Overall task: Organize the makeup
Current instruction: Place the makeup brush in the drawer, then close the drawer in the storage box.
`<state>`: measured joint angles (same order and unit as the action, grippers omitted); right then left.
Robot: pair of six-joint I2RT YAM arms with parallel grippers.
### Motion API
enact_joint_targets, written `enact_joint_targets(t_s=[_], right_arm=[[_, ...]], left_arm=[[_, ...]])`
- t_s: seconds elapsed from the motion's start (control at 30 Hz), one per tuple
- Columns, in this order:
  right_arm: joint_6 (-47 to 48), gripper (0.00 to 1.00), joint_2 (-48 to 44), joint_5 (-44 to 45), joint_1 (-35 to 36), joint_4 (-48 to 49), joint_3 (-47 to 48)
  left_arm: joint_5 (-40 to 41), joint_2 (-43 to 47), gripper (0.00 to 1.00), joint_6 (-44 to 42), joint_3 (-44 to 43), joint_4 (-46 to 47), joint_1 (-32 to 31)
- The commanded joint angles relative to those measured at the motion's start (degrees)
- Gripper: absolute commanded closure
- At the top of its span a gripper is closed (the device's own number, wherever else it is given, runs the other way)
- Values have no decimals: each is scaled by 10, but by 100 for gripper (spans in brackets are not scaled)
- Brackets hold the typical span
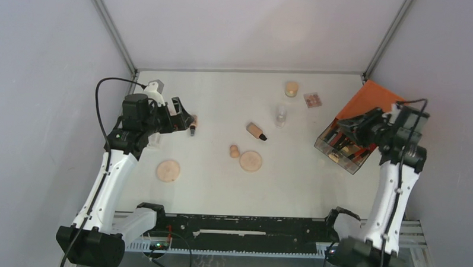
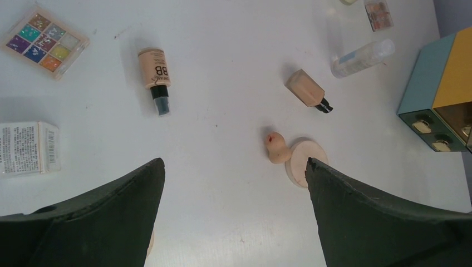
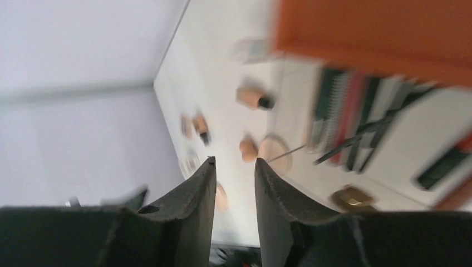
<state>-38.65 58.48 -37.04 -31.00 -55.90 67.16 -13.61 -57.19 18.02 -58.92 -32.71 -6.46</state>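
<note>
The left claw (image 1: 184, 122) hangs with its jaws spread wide and nothing between them. The BB bottle (image 1: 193, 125) lies flat just to its right, ahead of the fingers in the wrist view. The bottle's long axis runs near to far, with the black cap at the near end. The jaws stand left and right of that line, so they look about squared to close across the body. The left arm is much the nearer one to this bottle.

The right claw (image 3: 234, 162) is at the right side, against the drawer box (image 1: 348, 143). Its jaws are parted a little and grip nothing; that view is blurred.

A square bottle (image 1: 257, 131), a sponge (image 1: 234, 150) and a round disc (image 1: 251, 161) lie mid-worktop, between the two arms. The worktop (image 1: 208, 192) is plain white and smooth, so a lying bottle could roll or slide. Grey walls close the room in.
</note>
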Motion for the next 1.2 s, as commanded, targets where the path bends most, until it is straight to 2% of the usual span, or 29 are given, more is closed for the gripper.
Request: enact_joint_targets(t_s=[0.0, 0.2, 0.3, 0.43, 0.57, 0.8, 0.93, 1.07, 1.17], right_arm=[[73, 61, -86, 42, 164, 95, 12], [149, 63, -88, 314, 461, -17, 6], [153, 66, -61, 401, 530, -79, 4], [161, 67, -3, 426, 538, -133, 0], [156, 63, 39, 518, 531, -134, -1], [194, 62, 51, 665, 494, -12, -4], [221, 62, 44, 674, 458, 60, -13], [240, 62, 50, 668, 411, 110, -22], [255, 63, 64, 693, 383, 147, -29]], left_arm=[[-22, 8, 0, 3, -15, 14, 2], [-42, -11, 0, 13, -25, 18, 2], [-51, -21, 0, 22, -26, 25, 2], [-55, -26, 0, 30, -25, 35, 0], [-66, -46, 0, 38, -40, 38, 0], [-67, -51, 0, 48, -40, 50, -5], [-57, -49, 0, 44, -35, 49, -18], [-7, -52, 0, 27, -44, 34, -61], [-5, -64, 0, 35, -49, 36, -85]])
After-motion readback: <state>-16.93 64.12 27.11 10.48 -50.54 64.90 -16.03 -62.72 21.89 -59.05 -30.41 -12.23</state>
